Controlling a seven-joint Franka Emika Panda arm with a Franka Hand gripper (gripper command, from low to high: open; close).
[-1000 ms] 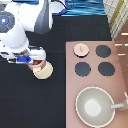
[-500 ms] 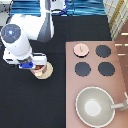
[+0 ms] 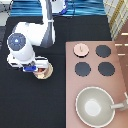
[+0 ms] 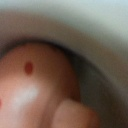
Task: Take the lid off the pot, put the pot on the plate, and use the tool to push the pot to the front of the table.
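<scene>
looking down: you see the gripper (image 3: pixel 36 68) low over the pot (image 3: pixel 43 73), at the exterior view's left on the black table (image 3: pixel 30 105).
lid: it lies on the stove (image 3: pixel 95 82) at that top's upper corner, beside a burner (image 3: pixel 103 51), well apart from the pot; lid (image 3: pixel 80 49) shows its knob up, so you can judge the first step done.
pot: it is held just over the plate (image 3: pixel 48 75), whose pale rim peeks out on the right of the hand; you can read the second step as nearly done.
why there: the hand hangs right over the pot, which fits setting it down on the plate.
jaws: they grip the pot.
wrist view: a pink-beige curved body (image 4: pixel 35 85) fills it, with a pale rim (image 4: pixel 95 35) behind; you are very close to the pot.
axis: pot and plate are round, so no long axis; one of the pot's tabs shows, but you cannot tell which way it points in the wrist view.
tool: not seen.
sink: the big grey basin (image 3: pixel 95 106) rests at the stove's bottom end.
</scene>
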